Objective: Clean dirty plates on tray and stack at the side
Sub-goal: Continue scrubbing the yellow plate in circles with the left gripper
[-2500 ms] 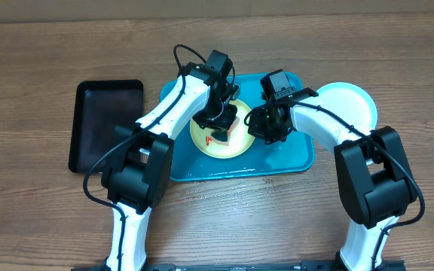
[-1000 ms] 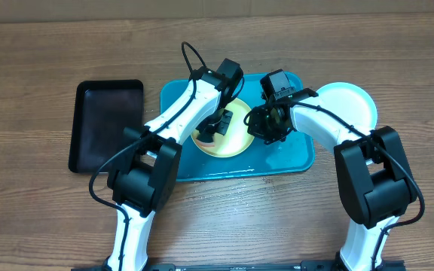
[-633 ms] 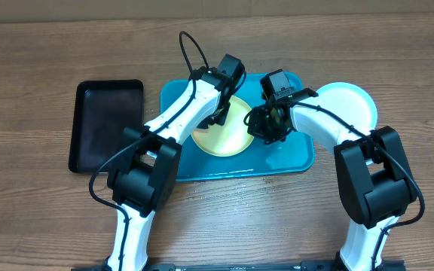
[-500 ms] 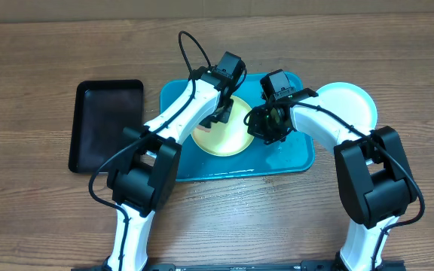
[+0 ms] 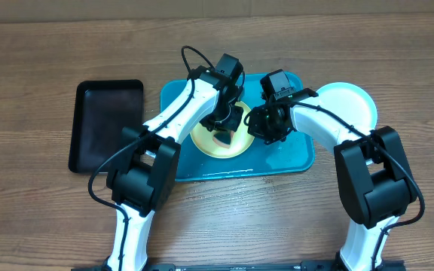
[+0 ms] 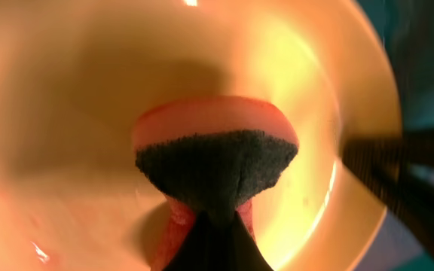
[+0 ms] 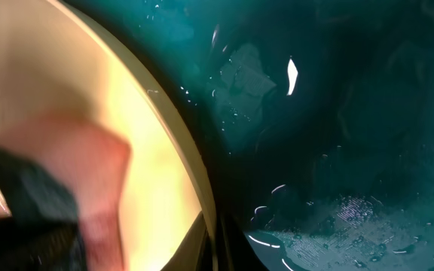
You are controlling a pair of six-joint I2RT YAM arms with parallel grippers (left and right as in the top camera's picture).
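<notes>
table [image 5: 36, 211]: brown wood-grain top, matte; all items carried on it.
tray [image 5: 285, 158]: lg turquoise plastic rect., rounded corners, raised rim; set mid-table betw. the two arms. Floor seen wet in R wrist view: droplets, glossy film.
yellow-green plate [image 5: 206, 144]: round, shallow, smooth glossy plastic w/ thin upturned rim. Laid in tray, L-centre part, under tip of L arm.
sponge [image 6: 215, 162]: soft pink foam block w/ coarse black scouring layer. Pressed onto plate floor; black face bunched to a fan shape where pinched.
L jaws: clamped on sponge from above, pointed down into plate. Dark finger parts seen at bottom and right edges of L wrist view, blurred.
L arm [image 5: 175, 109]: white shell, black joints; stretched over tray's L part.
R jaws: at plate's R rim, closed on that thin rim as far as can be made out in R wrist view. Tips dark and blurred there.
R arm [image 5: 322, 124]: white/black, curved in from R over tray.
black tray [image 5: 104, 124]: smaller rect., dark plastic, raised rim, rounded corners. Set L of turquoise tray, apart from it.
pale plate [image 5: 349, 102]: round, shallow, white w/ light teal rim. On table just beside tray's far R corner; touching or not can't be told.
cable [image 5: 191, 56]: thin black loop, arched above L wrist.
</notes>
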